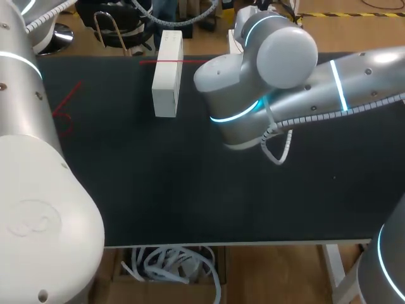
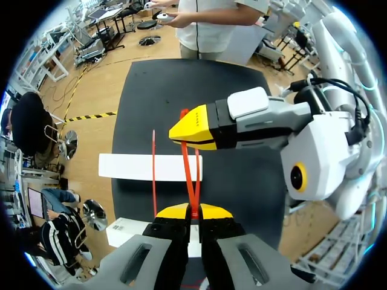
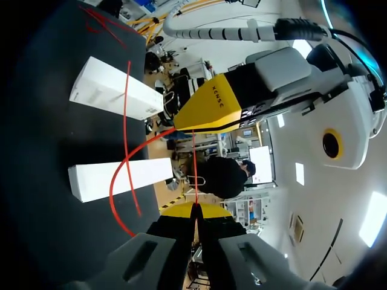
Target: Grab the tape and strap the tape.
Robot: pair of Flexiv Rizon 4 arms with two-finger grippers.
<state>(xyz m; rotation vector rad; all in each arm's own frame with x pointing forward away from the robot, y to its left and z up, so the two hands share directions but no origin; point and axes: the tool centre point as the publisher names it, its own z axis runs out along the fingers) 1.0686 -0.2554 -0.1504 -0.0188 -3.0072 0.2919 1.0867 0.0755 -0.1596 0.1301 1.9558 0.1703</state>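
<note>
Front half of flat black counter (image 1: 190,196): wide bare room, easy to pass. Long white box (image 1: 167,76) stands at back. Big silver right arm (image 1: 266,88) hangs over back middle, blocks way. Thin red tape (image 2: 188,169) strung across box.

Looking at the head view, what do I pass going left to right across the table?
left arm → loose stretch of red tape → white box → right arm

Bright even overhead light in all 3 views; sheen on right arm (image 1: 288,54); black table (image 1: 190,190) matte, shadows faint.
</note>
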